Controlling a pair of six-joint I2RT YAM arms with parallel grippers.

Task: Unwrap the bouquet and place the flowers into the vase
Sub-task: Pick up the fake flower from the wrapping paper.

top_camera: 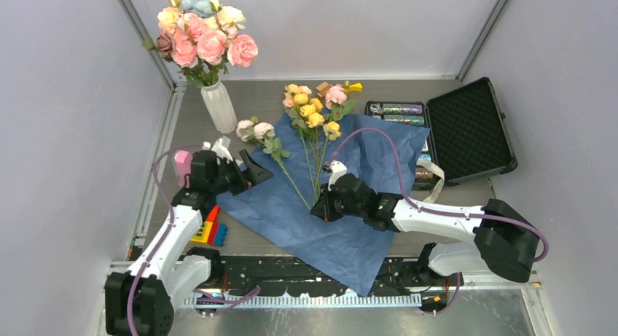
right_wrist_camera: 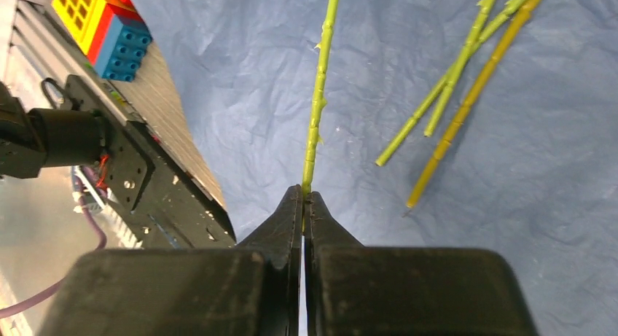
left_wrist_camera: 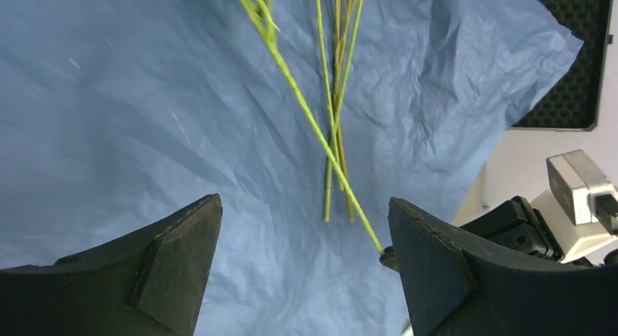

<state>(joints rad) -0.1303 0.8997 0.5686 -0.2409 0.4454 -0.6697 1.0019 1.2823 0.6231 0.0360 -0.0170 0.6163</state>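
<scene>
The flowers (top_camera: 313,111) lie loose on the opened wrapping paper (top_camera: 342,241), heads toward the paper's far edge, thin green stems running down toward its middle. My right gripper (right_wrist_camera: 302,197) is pinched tight on the butt end of one stem (right_wrist_camera: 318,110), which seems to be the one slanting off to the cream and pink roses near the paper's far left corner. The other stems lie just right of it, apart from the fingers. I judge these light and wiry. Lifted from the tip, the stem will likely bow and the head swing, and a thin round stem can twist out between flat pads, so a hold higher up, nearer the leaves, should carry better. The left gripper (left_wrist_camera: 304,205) hangs wide and empty over the paper's left side, close to that same stem. The paper is soft and crinkled and may drag along. The vase (top_camera: 218,106) stands just beyond the paper's far left corner, its narrow mouth packed with big pink blooms (top_camera: 204,37), so I expect little room to thread a stem in. A pink block (top_camera: 182,165) and toy bricks (top_camera: 211,230) sit off the paper's left edge, and an open black case (top_camera: 470,128) sits off its right.
</scene>
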